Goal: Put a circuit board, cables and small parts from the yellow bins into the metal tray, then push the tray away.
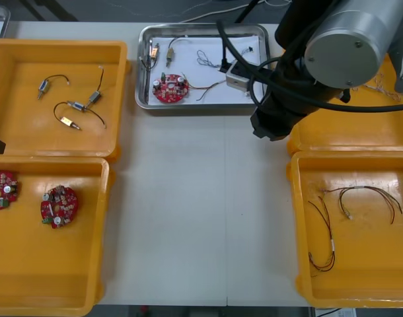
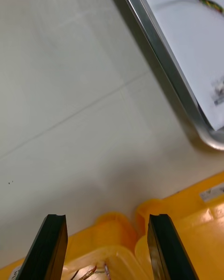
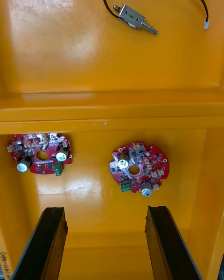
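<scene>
Shiny, polished metal tray [image 1: 201,106], matt white inside; glossy, smooth plastic on yellow bins [image 1: 30,129]; matt, smooth table [image 1: 201,211].

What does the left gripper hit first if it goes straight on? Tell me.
Probably the raised rim between the two left yellow bins; depth is unclear.

The right arm [image 1: 347,46] looms across, hiding most of the far yellow bin [image 1: 360,135] and a corner of the metal tray [image 1: 201,28].
</scene>
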`<state>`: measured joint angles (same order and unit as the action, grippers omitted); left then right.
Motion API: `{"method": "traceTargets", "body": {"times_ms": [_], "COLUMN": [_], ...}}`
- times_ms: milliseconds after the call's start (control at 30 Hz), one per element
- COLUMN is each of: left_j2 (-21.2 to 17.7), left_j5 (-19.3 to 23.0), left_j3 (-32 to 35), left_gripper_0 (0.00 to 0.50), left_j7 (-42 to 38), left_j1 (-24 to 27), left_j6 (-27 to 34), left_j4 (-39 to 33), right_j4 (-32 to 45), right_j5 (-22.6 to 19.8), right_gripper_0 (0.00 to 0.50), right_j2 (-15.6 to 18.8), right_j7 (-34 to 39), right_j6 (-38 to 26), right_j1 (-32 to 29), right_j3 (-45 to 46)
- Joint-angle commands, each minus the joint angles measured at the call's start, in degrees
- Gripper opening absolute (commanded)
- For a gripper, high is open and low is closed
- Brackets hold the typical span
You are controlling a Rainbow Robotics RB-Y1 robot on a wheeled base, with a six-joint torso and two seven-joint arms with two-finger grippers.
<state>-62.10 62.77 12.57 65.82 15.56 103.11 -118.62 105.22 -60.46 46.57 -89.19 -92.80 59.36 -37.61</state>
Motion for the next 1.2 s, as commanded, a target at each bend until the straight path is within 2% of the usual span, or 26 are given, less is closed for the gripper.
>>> {"method": "traceTargets", "body": {"times_ms": [33,300,600,867,1200], "left_j2": [-2.6,-2.6,-2.6,-2.6,-2.6], "left_j5": [0.4,0.4,0.4,0.4,0.4], "left_j3": [2.0,2.0,2.0,2.0,2.0], "left_gripper_0": [0.5,0.5,0.5,0.5,0.5], "left_j7": [-2.8,-2.8,-2.8,-2.8,-2.8], "left_j1": [-0.6,-0.6,-0.6,-0.6,-0.6], "left_j6": [0.5,0.5,0.5,0.5,0.5], "left_j4": [-1.4,-1.4,-1.4,-1.4,-1.4], "right_j4": [1.9,3.8,7.5,11.3,13.2], "right_j5": [-2.6,-4.2,-4.8,-3.2,-0.9], "right_gripper_0": [0.5,0.5,0.5,0.5,0.5], "right_j2": [6.0,11.4,15.4,16.6,16.7], "right_j7": [6.0,13.3,22.8,28.1,28.8], "right_j6": [-1.3,-3.0,-6.5,-7.9,-9.5], "right_j1": [-3.2,-8.7,-19.8,-29.8,-39.2], "right_j3": [4.9,10.6,22.9,32.6,42.3]}}
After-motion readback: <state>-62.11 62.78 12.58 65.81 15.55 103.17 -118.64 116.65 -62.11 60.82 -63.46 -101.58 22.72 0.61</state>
